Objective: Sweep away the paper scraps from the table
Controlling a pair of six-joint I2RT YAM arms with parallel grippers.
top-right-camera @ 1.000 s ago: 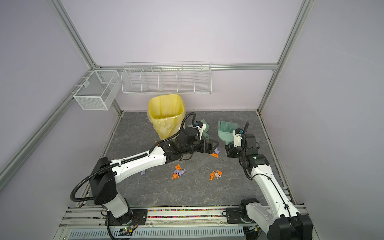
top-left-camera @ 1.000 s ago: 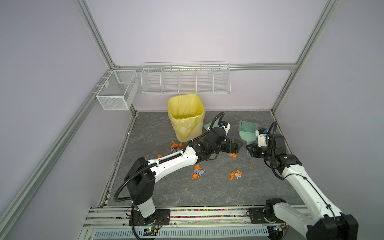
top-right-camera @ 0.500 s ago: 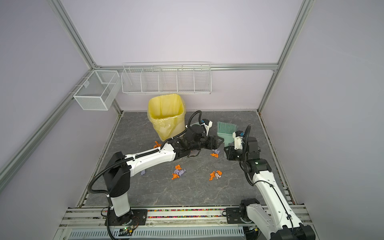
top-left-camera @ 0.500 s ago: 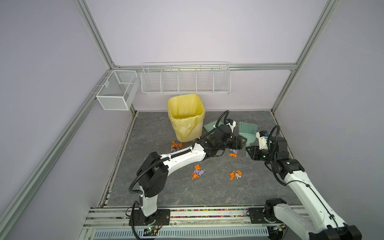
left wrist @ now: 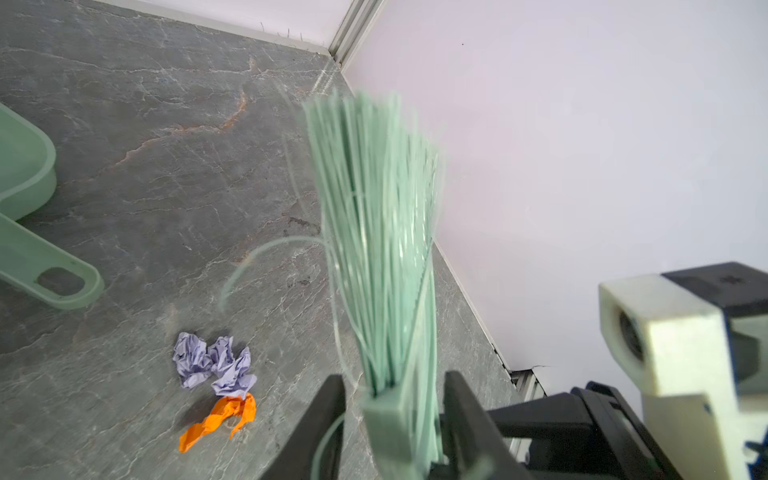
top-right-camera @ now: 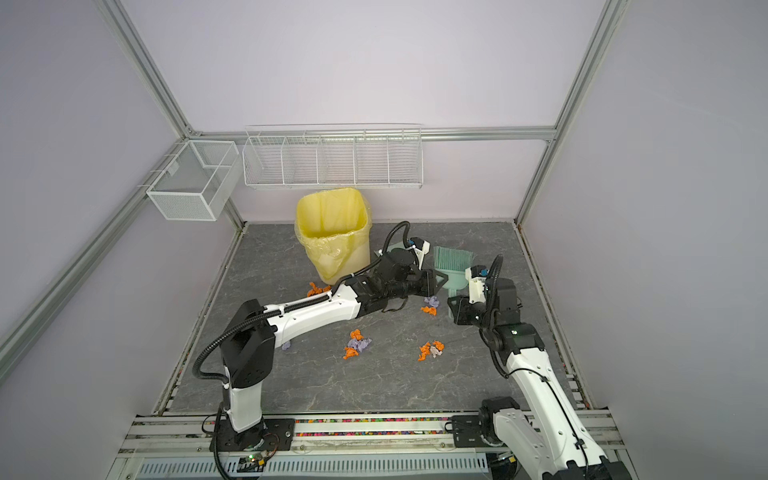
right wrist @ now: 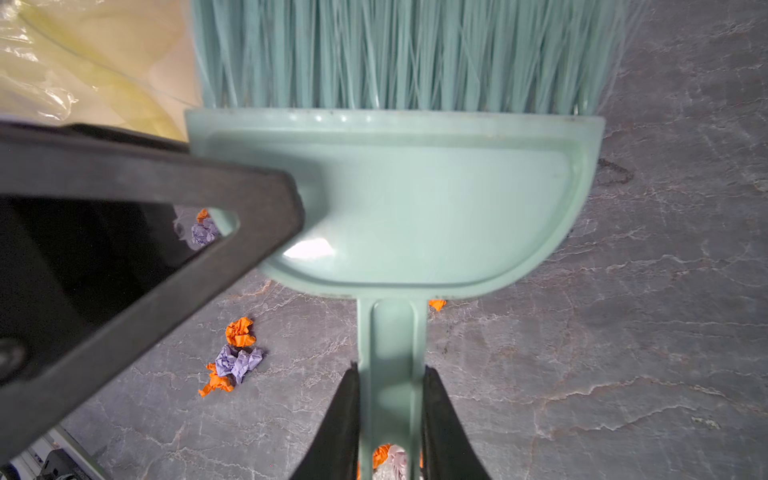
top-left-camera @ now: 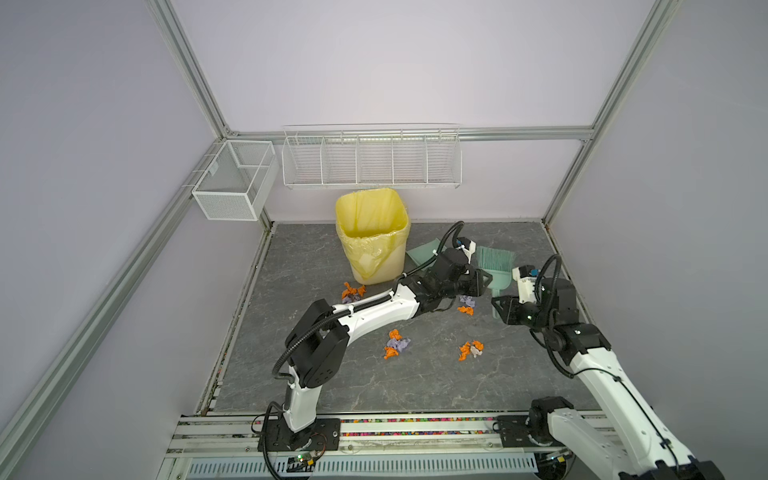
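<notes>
Toward the table's far right, in both top views, left hand and right hand share the brush; paper scraps dot mid-table. Left wrist: left jaws straddle its head, gap showing. Right wrist: right hand clamps the handle. Tug unevenly and you'll wrench it loose.

Left claw slightly parted, right claw clamped, close together.

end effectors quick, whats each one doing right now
left end effector: open, jaws straddling the brush head, gaps both sides
right end effector: closed on the brush handle
</notes>
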